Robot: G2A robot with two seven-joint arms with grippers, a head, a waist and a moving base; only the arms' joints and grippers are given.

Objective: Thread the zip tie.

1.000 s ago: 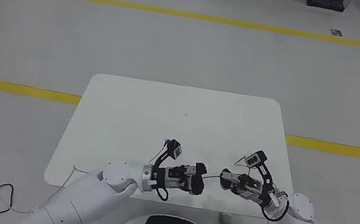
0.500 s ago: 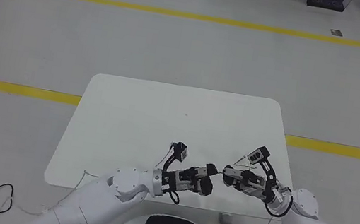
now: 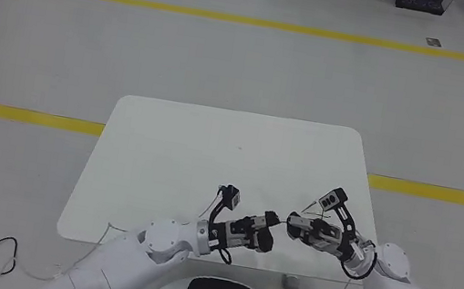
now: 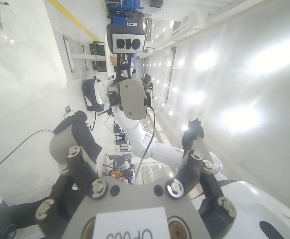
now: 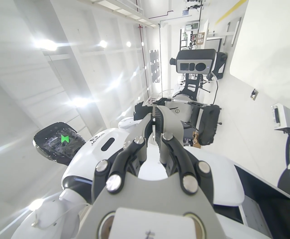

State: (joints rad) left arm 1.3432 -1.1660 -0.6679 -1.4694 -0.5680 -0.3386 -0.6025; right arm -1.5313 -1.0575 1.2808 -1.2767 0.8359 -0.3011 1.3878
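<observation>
Meeting nose to nose above the near part of the white table, the left gripper and the right gripper are seen from above almost touching, each arm bent in from its own side. The zip tie is too thin to make out where they meet.

From the left wrist, the left gripper's fingers stand spread wide, gripping nothing. Straight ahead, in line with the gap, sits the grey body of the right gripper, with the right wrist camera facing back. A thin dark strand curves across the table to the back of one left finger; whether it is the zip tie cannot be told.

From the right wrist, the right gripper shows its two fingers drawn nearly together, with a narrow slit between the ribbed pads. What they pinch, if anything, is too small to tell. Just beyond its tips the left gripper faces it, dark fingers wide apart on either side, with the left wrist camera mounted behind them.
</observation>
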